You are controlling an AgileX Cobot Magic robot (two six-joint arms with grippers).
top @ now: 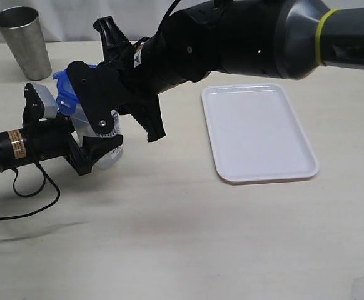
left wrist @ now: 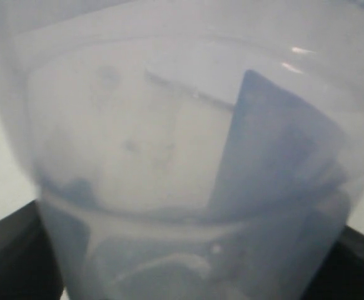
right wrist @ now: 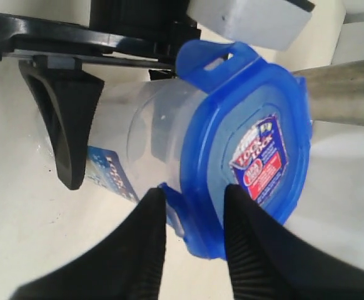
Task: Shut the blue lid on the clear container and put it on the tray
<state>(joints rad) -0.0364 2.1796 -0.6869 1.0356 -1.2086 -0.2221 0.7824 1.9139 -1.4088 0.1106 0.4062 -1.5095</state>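
The clear container (top: 111, 154) leans in my left gripper (top: 98, 147), which is shut on its lower body; one black finger (right wrist: 66, 125) presses its wall. The container (left wrist: 169, 156) fills the left wrist view as a blur. The blue lid (right wrist: 251, 125) with its red-white-blue sticker sits on the container's (right wrist: 147, 128) mouth, one flap sticking up. My right gripper (right wrist: 194, 199) reaches across from the right and is shut on the lid's rim, one finger (right wrist: 247, 237) on the top face and the other under a side flap. In the exterior view the lid (top: 64, 87) peeks out beside the right gripper (top: 82, 87).
The white tray (top: 257, 169) lies flat to the right of the arms. A grey metal cup (top: 24, 40) stands at the back left, just behind the container. A black cable (top: 38, 200) loops on the table under the left arm.
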